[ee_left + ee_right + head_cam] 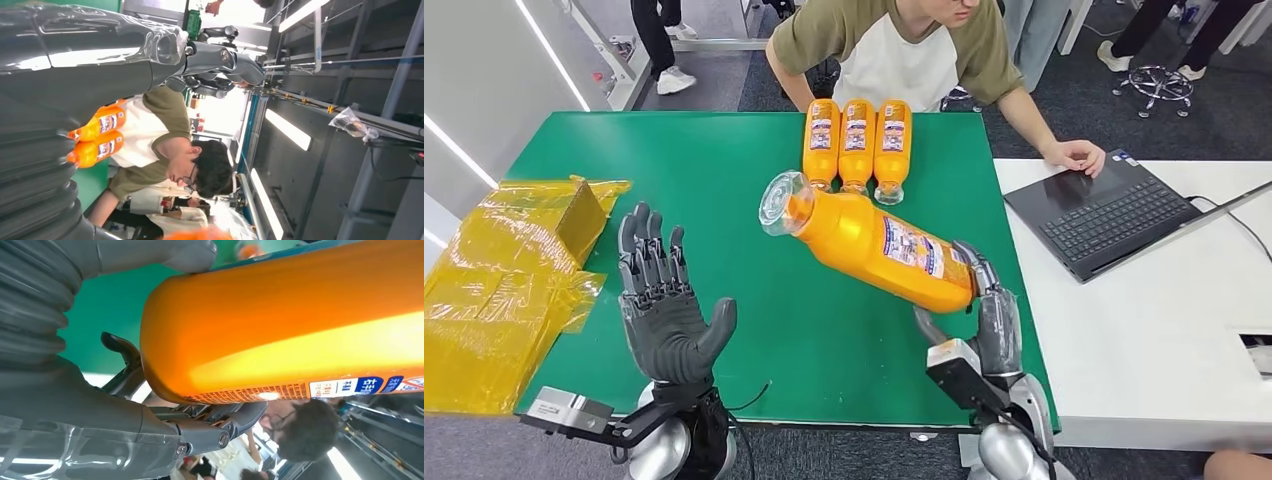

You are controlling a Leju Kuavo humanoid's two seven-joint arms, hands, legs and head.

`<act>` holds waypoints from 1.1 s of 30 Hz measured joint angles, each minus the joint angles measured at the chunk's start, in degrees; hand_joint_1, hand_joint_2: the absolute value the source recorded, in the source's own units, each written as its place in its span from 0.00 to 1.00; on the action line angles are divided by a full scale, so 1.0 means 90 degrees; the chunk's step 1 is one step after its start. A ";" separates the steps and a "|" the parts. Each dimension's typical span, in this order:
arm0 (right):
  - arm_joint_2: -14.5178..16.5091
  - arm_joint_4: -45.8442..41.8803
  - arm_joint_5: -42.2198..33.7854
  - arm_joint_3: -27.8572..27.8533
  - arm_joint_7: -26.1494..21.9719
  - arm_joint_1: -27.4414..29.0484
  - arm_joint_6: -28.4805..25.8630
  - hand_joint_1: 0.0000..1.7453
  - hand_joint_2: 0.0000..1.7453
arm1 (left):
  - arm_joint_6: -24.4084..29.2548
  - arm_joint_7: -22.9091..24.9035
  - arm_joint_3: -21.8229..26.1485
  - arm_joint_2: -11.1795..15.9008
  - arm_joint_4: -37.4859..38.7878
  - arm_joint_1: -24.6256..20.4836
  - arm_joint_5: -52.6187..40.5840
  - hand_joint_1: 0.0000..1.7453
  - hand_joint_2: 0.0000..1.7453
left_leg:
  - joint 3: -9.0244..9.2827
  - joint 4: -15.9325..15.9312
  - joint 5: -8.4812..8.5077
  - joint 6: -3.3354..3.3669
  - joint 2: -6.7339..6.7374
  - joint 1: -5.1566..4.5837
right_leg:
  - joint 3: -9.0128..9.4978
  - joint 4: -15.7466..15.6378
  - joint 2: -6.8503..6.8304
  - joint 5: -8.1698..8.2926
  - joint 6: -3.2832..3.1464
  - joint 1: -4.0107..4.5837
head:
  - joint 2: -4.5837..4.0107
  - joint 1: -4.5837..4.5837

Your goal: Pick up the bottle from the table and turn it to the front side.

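Right robot hand (984,300) grips base end of orange bottle (874,245), fingers wrapped around it; bottle lifted clear of green surface (724,170), tilted, clear cap end pointing away and toward left robot hand (662,300). Left robot hand raised, fingers spread, holding nothing. Beyond bottle: three orange bottles (856,140) lying side by side. Person (904,50) leans over far edge. Yellow-taped cardboard box outboard of left robot hand. Laptop (1104,212) outboard of right robot hand, person's hand on it.

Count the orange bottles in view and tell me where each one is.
4. One large orange bottle is held tilted above the green table by the right robot hand. Three smaller bottles lie side by side at the table's far edge, by the person.
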 joint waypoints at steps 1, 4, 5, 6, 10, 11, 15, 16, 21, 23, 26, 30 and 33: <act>0.0083 -0.0137 -0.0011 -0.0025 -0.0039 0.0139 -0.0007 1.00 1.00 | 0.0003 0.0002 -0.0001 0.0000 0.0000 0.0010 0.0002 0.00 1.00 | 0.0001 0.0000 -0.0001 0.0000 0.0001 0.0000 | 0.0000 0.0000 0.0001 -0.0001 0.0000 0.0000 | 0.0000 -0.0001; 0.0313 -0.0489 -0.0015 -0.0112 -0.0091 0.0483 -0.0011 1.00 1.00 | -0.0105 0.0122 -0.0005 0.0002 -0.0001 0.0065 0.0041 0.00 1.00 | 0.0001 0.0000 -0.0001 0.0000 -0.0002 0.0000 | -0.0001 -0.0001 -0.0001 -0.0004 0.0001 0.0000 | 0.0000 -0.0001; 0.0377 -0.0593 -0.0027 -0.0136 -0.0083 0.0589 -0.0013 1.00 1.00 | -0.0245 0.0210 -0.0011 0.0004 -0.0002 0.0089 0.0120 0.00 1.00 | 0.0001 0.0000 -0.0001 0.0000 -0.0002 0.0000 | -0.0001 -0.0001 -0.0002 -0.0004 0.0001 0.0000 | 0.0000 -0.0001; 0.0432 -0.0684 -0.0053 -0.0146 -0.0049 0.0696 -0.0013 1.00 1.00 | -0.0473 0.0309 -0.0022 0.0008 -0.0002 0.0110 0.0236 0.00 1.00 | 0.0001 0.0000 -0.0001 0.0000 -0.0001 0.0000 | -0.0001 -0.0001 -0.0001 -0.0004 0.0001 0.0000 | 0.0000 -0.0001; 0.0573 -0.0846 -0.0129 -0.0100 0.0120 0.1068 -0.0014 1.00 1.00 | -0.1465 0.0536 -0.0143 0.0060 -0.0016 0.0170 0.0524 0.00 1.00 | 0.0000 0.0000 -0.0001 0.0000 -0.0001 0.0000 | -0.0001 -0.0001 0.0000 -0.0004 0.0000 0.0000 | 0.0000 -0.0001; 0.0602 -0.0867 -0.0113 -0.0082 0.0140 0.1139 -0.0014 1.00 1.00 | -0.1626 0.0582 -0.0185 0.0078 -0.0020 0.0182 0.0525 0.00 1.00 | 0.0000 0.0000 -0.0001 0.0000 -0.0001 0.0000 | -0.0001 -0.0001 0.0000 -0.0004 0.0000 0.0000 | 0.0000 -0.0001; 0.0693 -0.0960 -0.0005 -0.0031 0.0219 0.1308 -0.0013 1.00 1.00 | -0.2069 0.0755 -0.0333 0.0137 -0.0028 0.0202 0.0461 0.00 1.00 | 0.0001 0.0000 -0.0001 0.0000 0.0000 0.0000 | -0.0001 -0.0001 0.0001 -0.0004 0.0000 0.0000 | 0.0000 -0.0001; 0.0701 -0.0988 0.0032 -0.0017 0.0248 0.1328 -0.0008 1.00 1.00 | -0.2198 0.0804 -0.0361 0.0145 -0.0029 0.0204 0.0420 0.00 1.00 | 0.0001 0.0000 -0.0001 0.0000 0.0000 0.0000 | -0.0001 -0.0001 0.0001 -0.0004 0.0000 0.0000 | 0.0000 -0.0001; 0.0704 -0.1137 0.0317 0.0147 0.0463 0.1373 0.0151 1.00 1.00 | -0.2823 0.1029 -0.0478 0.0116 -0.0097 0.0196 0.0335 0.00 1.00 | 0.0003 0.0000 -0.0001 0.0000 0.0001 0.0000 | -0.0001 -0.0001 0.0004 -0.0004 0.0000 0.0000 | 0.0000 0.0000; 0.0704 -0.1185 0.0391 0.0208 0.0522 0.1375 0.0200 1.00 1.00 | -0.2875 0.1066 -0.0491 0.0087 -0.0129 0.0191 0.0317 0.00 1.00 | 0.0003 0.0000 -0.0001 0.0000 0.0001 0.0000 | -0.0001 -0.0001 0.0004 -0.0004 0.0000 0.0000 | 0.0000 -0.0001; 0.0704 -0.1256 0.0646 0.0275 0.0648 0.1373 0.0357 1.00 1.00 | -0.2928 0.1134 -0.0497 0.0051 -0.0153 0.0182 0.0276 0.00 1.00 | 0.0003 0.0000 -0.0001 0.0000 0.0001 0.0000 | -0.0001 -0.0001 0.0004 -0.0004 0.0000 0.0000 | 0.0000 -0.0001; 0.0720 -0.1403 0.1227 0.0341 0.0866 0.1371 0.0760 1.00 1.00 | -0.2997 0.1156 -0.0488 0.0003 -0.0153 0.0166 0.0264 0.00 1.00 | 0.0003 0.0000 -0.0001 0.0000 0.0001 0.0000 | -0.0001 0.0000 0.0004 -0.0004 0.0000 0.0000 | 0.0000 -0.0001; 0.0735 -0.1476 0.1429 0.0381 0.0899 0.1371 0.0939 1.00 1.00 | -0.3003 0.1199 -0.0478 -0.0029 -0.0153 0.0144 0.0265 0.00 1.00 | 0.0003 0.0000 -0.0001 0.0000 0.0001 0.0000 | -0.0001 0.0000 0.0003 -0.0004 0.0000 0.0000 | 0.0000 -0.0001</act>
